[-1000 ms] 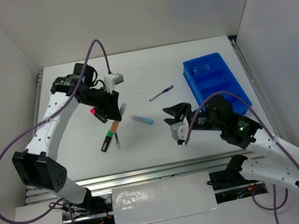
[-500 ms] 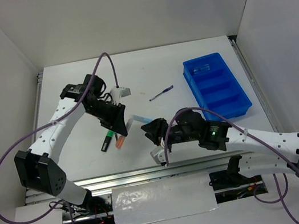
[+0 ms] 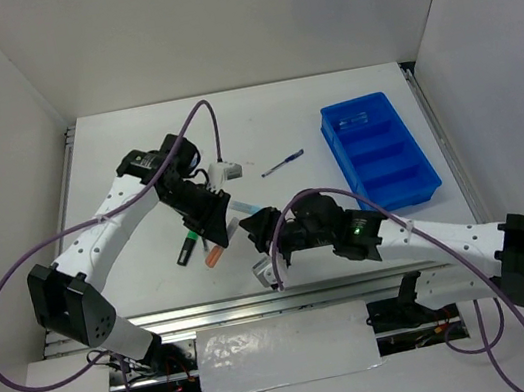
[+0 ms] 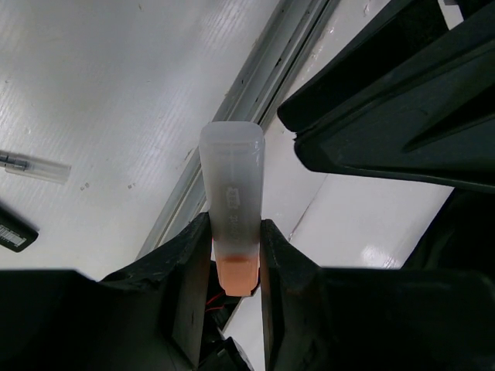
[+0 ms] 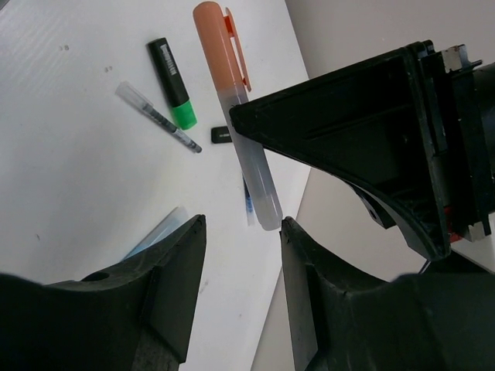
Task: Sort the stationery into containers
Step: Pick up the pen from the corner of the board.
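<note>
Orange-capped pen (image 4: 232, 178), pinched in the left end effector (image 4: 232, 228) over the bench (image 3: 154, 276), aims its clear end at the right end effector (image 5: 241, 224), partly open and empty at 3 o'clock; tray (image 3: 396, 177) beyond, 2 o'clock.

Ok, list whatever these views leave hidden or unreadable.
Top external: orange-capped pen partly covered by the left end effector.
Top external: blue tray holds something clear in its far compartment, too small to identify.
Left wrist: black object cut off by the frame edge.
Right wrist: light-blue marker half behind a finger of the right end effector; small black item too small to name.
</note>
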